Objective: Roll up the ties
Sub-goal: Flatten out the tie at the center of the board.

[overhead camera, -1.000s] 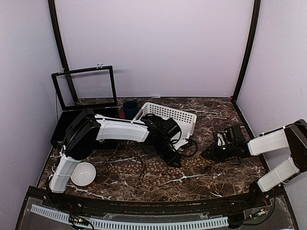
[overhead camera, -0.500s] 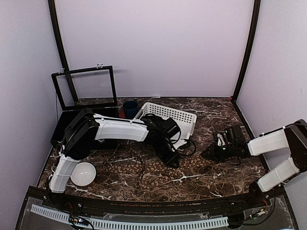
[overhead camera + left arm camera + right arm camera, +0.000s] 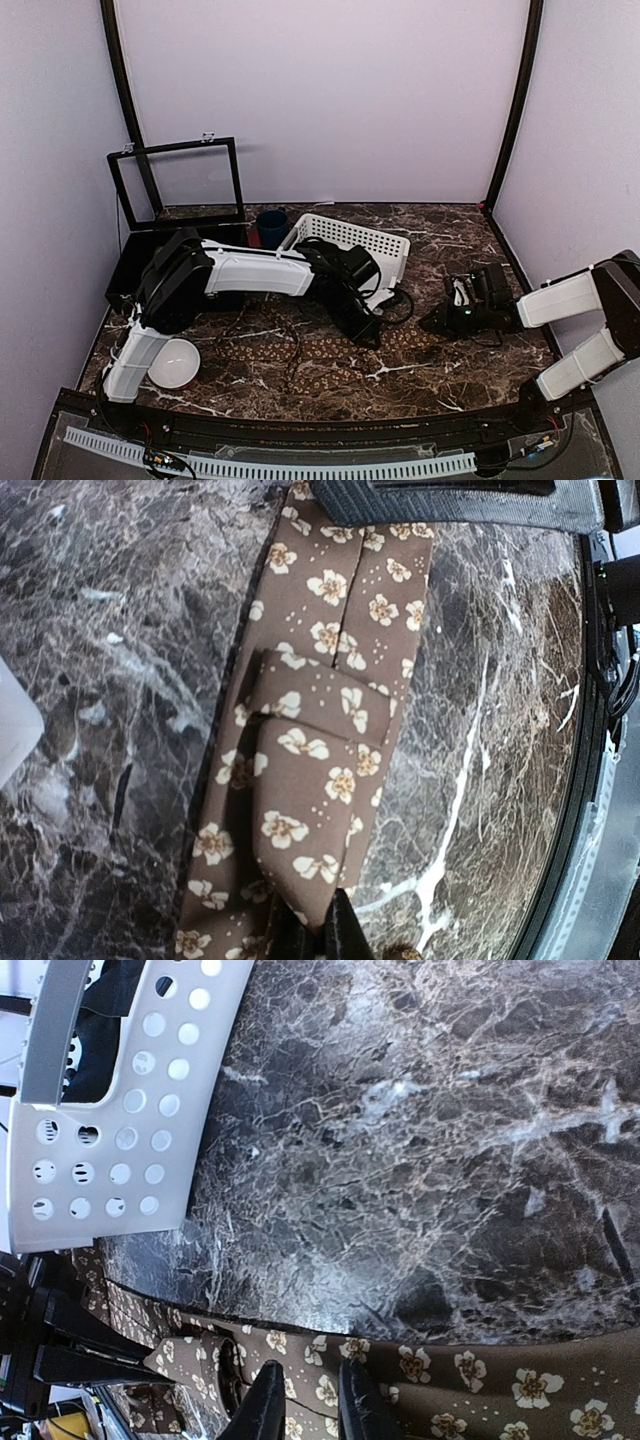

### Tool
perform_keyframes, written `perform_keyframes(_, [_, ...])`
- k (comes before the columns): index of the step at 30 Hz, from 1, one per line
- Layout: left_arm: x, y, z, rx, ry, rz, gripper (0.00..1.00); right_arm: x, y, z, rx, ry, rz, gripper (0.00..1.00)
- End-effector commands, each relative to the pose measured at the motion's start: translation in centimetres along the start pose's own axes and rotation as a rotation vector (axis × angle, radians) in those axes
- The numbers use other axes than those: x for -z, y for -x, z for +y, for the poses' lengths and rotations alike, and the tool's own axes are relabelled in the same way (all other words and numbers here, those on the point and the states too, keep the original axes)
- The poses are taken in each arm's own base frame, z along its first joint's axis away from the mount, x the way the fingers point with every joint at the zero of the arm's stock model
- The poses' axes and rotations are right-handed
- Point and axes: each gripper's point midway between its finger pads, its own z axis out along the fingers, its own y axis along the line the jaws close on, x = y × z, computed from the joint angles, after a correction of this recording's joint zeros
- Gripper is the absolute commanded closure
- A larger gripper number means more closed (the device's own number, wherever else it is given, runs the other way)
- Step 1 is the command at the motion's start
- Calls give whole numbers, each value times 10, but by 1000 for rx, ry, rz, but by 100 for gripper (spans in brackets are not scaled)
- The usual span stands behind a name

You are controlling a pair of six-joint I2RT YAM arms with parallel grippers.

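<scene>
Tie (image 3: 310, 352): one, flat on marble table (image 3: 450, 385), both grippers near its right end. Left gripper (image 3: 322, 935) pinched shut on folded-over cloth. Right gripper (image 3: 308, 1400) close by, fingers narrowly apart over cloth; grip unclear. Just beyond left gripper, one white basket (image 3: 385, 243). Also one bowl (image 3: 170, 362), one blue cup (image 3: 270, 225).

tie (image 3: 320, 760) cut off at bottom edge, basket (image 3: 110, 1110) cropped at top left

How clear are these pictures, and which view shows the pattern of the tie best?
Top external view: soft, even light, yet the tie nearly blends into the dark marble table. Left wrist view: best; the flower print is sharp, but the table edge bows. Right wrist view: pale glare on the marble, the white basket crisp, the right end effector a dark shape.
</scene>
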Motion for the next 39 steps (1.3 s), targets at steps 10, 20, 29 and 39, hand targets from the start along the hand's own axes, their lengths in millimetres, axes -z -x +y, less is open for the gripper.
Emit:
perform_keyframes(10, [-17,24,-15,-50,-58,-60,100,1,-12,-6,-16,-1,32,80])
perform_keyframes(20, [-32,1,-2,-28,-34,-10,100,19,0,28,40,102,2,69])
perform_keyframes(29, [-33,-7,0,-24,-32,11,100,14,-12,35,43,154,64,68])
perform_keyframes(39, [-34,-7,0,-25,-39,10,100,-2,-22,39,46,181,114,68])
